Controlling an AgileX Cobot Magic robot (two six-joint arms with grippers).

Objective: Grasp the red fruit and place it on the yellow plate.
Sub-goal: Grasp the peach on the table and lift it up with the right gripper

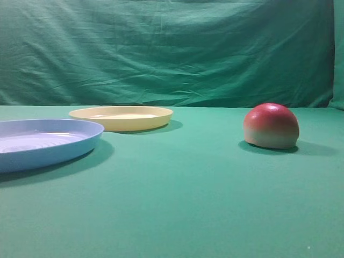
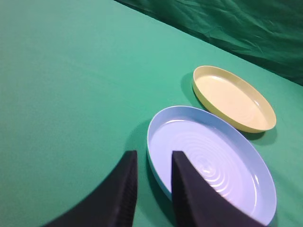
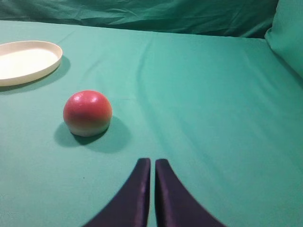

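Observation:
The red fruit sits dome-up on the green cloth at the right, and nothing touches it. In the right wrist view the red fruit lies ahead and to the left of my right gripper, whose dark fingers are shut with only a thin slit between them and hold nothing. The yellow plate lies further back, left of centre, with nothing on it; the yellow plate also shows beyond the fruit. My left gripper hangs open over the near rim of the blue plate, holding nothing. The yellow plate lies past it.
A light blue plate lies at the left front, close to the yellow one; from the left wrist the blue plate holds nothing. A wrinkled green backdrop closes the back of the table.

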